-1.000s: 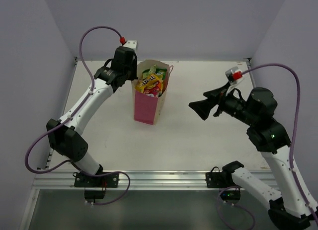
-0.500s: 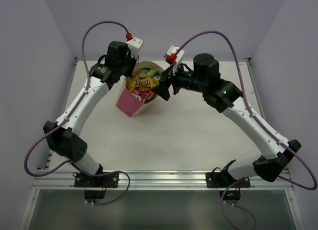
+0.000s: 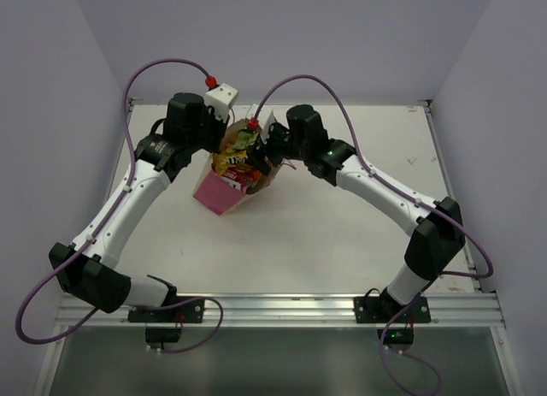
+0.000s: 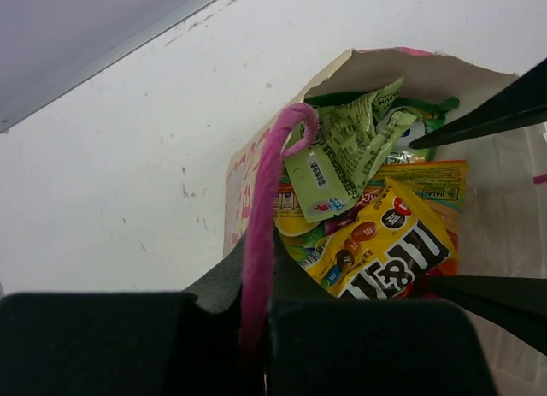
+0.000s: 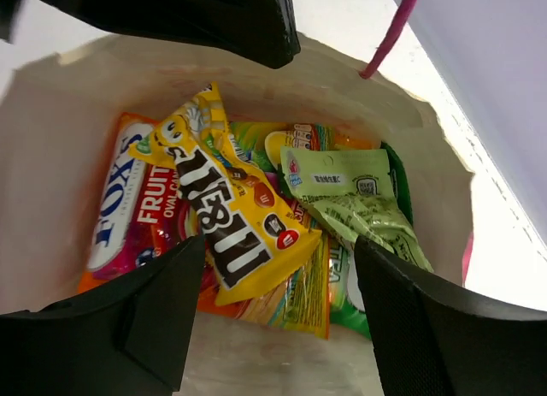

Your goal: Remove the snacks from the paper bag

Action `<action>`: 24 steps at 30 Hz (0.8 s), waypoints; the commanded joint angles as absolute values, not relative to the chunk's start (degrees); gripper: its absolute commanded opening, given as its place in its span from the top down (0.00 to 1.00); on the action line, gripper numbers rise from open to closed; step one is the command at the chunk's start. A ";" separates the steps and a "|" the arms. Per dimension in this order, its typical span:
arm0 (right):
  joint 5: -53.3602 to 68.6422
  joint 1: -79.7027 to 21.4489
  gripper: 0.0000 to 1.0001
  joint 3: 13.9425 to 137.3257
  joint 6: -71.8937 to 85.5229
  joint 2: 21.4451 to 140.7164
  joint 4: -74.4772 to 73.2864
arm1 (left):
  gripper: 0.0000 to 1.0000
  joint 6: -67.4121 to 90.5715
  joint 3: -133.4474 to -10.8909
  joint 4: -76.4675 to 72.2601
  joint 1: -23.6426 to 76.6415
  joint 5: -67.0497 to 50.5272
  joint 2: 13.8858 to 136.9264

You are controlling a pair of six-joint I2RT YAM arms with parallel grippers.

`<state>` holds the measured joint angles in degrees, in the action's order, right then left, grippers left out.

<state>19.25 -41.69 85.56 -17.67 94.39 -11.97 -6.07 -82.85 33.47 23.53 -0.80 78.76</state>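
Observation:
The pink paper bag (image 3: 219,195) leans tilted at the table's back middle, its mouth full of snacks (image 3: 236,161). My left gripper (image 3: 221,132) is shut on the bag's pink cord handle (image 4: 256,242), which runs between its closed jaws. My right gripper (image 3: 263,156) is open at the bag's mouth. In the right wrist view its fingers (image 5: 158,306) straddle a yellow M&M's packet (image 5: 226,212), beside a light green packet (image 5: 350,199), a red-magenta Fox's packet (image 5: 128,208) and an orange striped packet (image 5: 299,306). The tan inside wall (image 5: 51,139) surrounds them.
The white table (image 3: 342,233) has raised rails at its back and side edges, and lilac walls close it in. The two arms meet over the bag. The right gripper's black fingertips (image 4: 504,114) show at the right of the left wrist view.
My right arm has swung from the right side to the bag's mouth. My left gripper has pulled the bag from upright to a tilt, shifting it slightly left.

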 commanded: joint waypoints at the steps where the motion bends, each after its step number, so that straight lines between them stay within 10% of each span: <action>1: 19.60 -42.18 0.26 87.27 -21.70 96.41 -7.29 | 1.00 -5.63 -83.41 25.93 23.38 -3.34 76.03; 13: 19.52 -45.35 0.28 88.94 -24.96 100.46 -8.35 | 1.00 -5.19 -83.85 25.93 23.38 -2.81 76.29; 20: 17.41 -45.53 0.89 89.91 -25.75 99.32 -7.47 | 1.00 -5.27 -83.67 26.63 23.38 -1.50 76.20; 24: 16.00 -45.79 1.00 90.27 -26.19 95.02 -9.14 | 1.00 -5.36 -83.50 26.63 23.38 -0.36 76.20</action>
